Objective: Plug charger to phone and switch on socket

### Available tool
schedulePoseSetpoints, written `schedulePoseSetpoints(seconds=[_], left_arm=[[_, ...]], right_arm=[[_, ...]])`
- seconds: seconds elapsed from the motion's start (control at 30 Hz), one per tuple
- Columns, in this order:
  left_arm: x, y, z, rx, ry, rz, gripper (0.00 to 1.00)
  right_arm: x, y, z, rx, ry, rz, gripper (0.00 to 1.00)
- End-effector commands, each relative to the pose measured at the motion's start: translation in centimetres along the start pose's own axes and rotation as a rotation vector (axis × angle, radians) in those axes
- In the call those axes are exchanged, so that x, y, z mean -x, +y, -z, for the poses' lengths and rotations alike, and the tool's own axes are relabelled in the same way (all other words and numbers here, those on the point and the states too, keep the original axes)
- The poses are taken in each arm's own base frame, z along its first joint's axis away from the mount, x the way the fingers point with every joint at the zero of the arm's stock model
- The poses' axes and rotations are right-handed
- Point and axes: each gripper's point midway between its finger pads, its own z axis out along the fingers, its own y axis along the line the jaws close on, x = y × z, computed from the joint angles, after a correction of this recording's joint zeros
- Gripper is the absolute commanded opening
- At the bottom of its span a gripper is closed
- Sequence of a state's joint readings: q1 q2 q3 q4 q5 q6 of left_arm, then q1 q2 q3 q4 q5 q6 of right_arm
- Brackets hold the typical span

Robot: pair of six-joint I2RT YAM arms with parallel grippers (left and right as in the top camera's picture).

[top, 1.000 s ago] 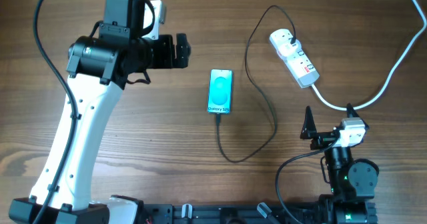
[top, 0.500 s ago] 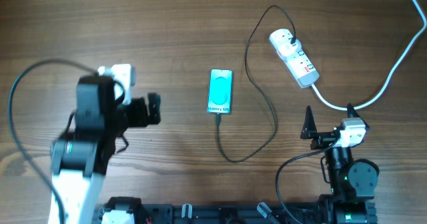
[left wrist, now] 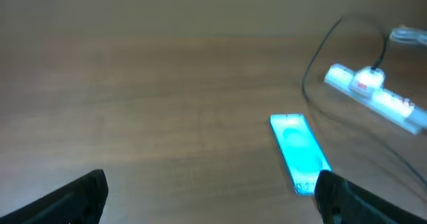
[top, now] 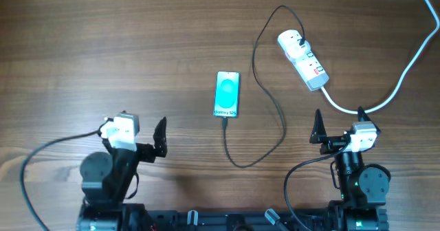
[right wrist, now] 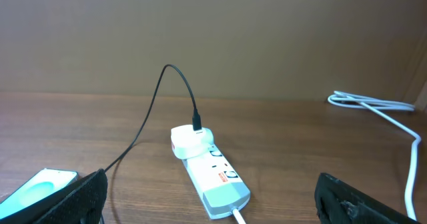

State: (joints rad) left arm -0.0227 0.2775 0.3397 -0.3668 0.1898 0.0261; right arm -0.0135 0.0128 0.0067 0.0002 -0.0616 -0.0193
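**Phone lies lengthwise mid-counter, cable at its near end; right arm parked, left arm still moving, both with jaws released**

The phone [top: 227,93] lies flat, screen up, near the middle of the counter [top: 137,38]. Its long axis runs straight away from the robot, with the end that carries the text nearest the arms. The charger [top: 275,114] meets that near short edge. From there it dips toward the robot, curves right, climbs in a long loop and comes down into a white plug [right wrist: 192,141] at the far-left end of the socket [top: 304,60]. The connector tip looks joined to the phone, but it is too small to tell whether it is fully seated.

The socket lies on a diagonal, to the right of the phone and farther from the robot. Its thick white cord [top: 399,86] leaves the near-right end and runs off the top right corner of the overhead view. The red switch marks show, but their position cannot be made out.

The left gripper [top: 160,135] and right gripper [top: 318,128] are held well above the counter at the near edge, well apart from everything. Each wrist view shows its jaws spread wide and empty. The left wrist view is blurred, and its right finger [left wrist: 350,201] crowds the phone's near end.
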Motion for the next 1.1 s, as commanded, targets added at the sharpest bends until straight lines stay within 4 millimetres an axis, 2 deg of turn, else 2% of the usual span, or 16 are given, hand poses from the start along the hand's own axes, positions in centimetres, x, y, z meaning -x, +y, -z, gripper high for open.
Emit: schedulePoseSetpoints(seconds=[0.0,0.1,0.27,0.4,0.47,0.6,0.77,1.07], left_arm=[[-1.4,0.0,-0.5,-0.017,-0.089,-0.022,1.0],[-1.8,0.6,-0.7,0.007,-0.153,0.015,1.0],[-1.4,0.9,-0.7,0.019,-0.258,-0.002,1.0],[-0.6,2.5,-0.6,0.095,-0.327,0.095,1.0],[-0.7,2.9,-0.6,0.119,-0.326,0.099,1.0],[-2.6,3.2,-1.1,0.139,-0.245,0.1,1.0],[-2.7,3.2,-1.1,0.151,-0.236,-0.013,1.0],[-2.7,3.6,-1.0,0.177,-0.234,-0.044,1.0]], right_arm=[[0.1,-0.4,0.1,-0.021,-0.009,-0.019,1.0],[0.1,-0.4,0.1,-0.021,-0.009,-0.019,1.0],[0.1,-0.4,0.1,-0.021,-0.009,-0.019,1.0],[0.1,-0.4,0.1,-0.021,-0.009,-0.019,1.0],[0.1,-0.4,0.1,-0.021,-0.009,-0.019,1.0],[0.1,-0.4,0.1,-0.02,-0.009,-0.019,1.0],[0.1,-0.4,0.1,-0.021,-0.009,-0.019,1.0],[0.1,-0.4,0.1,-0.021,-0.009,-0.019,1.0]])
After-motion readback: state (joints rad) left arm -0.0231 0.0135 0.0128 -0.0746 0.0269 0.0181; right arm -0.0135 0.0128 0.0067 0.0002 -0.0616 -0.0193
